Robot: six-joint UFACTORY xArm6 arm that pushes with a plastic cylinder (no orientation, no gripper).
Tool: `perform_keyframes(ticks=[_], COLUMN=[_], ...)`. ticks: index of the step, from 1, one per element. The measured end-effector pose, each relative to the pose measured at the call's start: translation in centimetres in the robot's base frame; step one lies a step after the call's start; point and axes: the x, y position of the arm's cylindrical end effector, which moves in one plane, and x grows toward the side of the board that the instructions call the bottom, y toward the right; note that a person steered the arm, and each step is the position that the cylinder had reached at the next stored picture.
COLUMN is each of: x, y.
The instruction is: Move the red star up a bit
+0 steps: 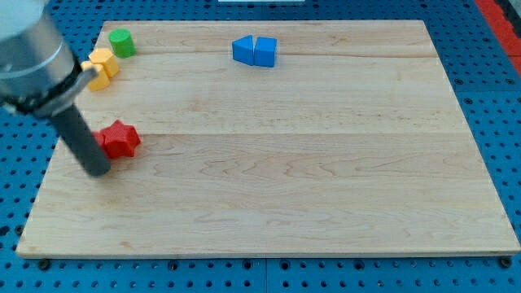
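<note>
Tool, a dark rod without jaws, tip point(98, 171) down-left, touching small red star-shaped block point(120, 138) on wooden counter point(285, 163).

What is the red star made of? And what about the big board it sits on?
The red star looks like painted wood or plastic: its colour is even, flat and matte, so I cannot tell which. The board looks like pale, unpainted wood: you can see grain lines and long plank seams running across it. My tip sits just to the view's lower left of the star, right beside it.
</note>
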Motion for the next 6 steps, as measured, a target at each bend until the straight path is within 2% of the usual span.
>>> perform_keyframes(ticks=[1, 2, 3, 4, 5, 6], x=[-4.4, -6.9, -14.0, -10.2, -4.6, -7.8], y=[1.9, 6.7, 14.0, 16.2, 12.7, 7.5])
